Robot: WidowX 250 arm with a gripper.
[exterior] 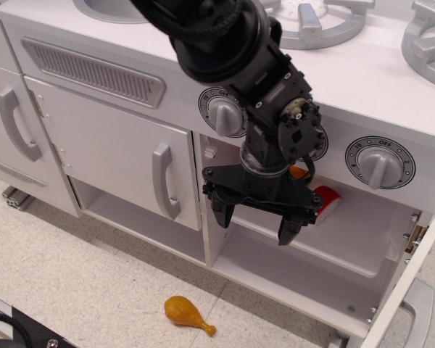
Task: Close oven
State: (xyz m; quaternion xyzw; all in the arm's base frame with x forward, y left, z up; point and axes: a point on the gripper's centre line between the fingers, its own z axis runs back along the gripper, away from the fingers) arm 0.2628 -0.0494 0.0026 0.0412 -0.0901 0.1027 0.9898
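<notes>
Below the counter's front edge, our gripper (257,221) hangs, fingers pointing down, before the oven (312,254). Its jaws are spread, grasping nothing.

1. I see a toy chicken drumstick (189,315) on the tiled floor (94,290).
2. Cupboard door (123,152) w/ vertical grey handle (164,181), shut.
3. Grey vent grille (93,71) above it.

The hand (254,220) blocks the open oven (304,268) mouth.

Three dials (225,113), two cupboard handles (164,181), one drumstick (189,314).
</notes>
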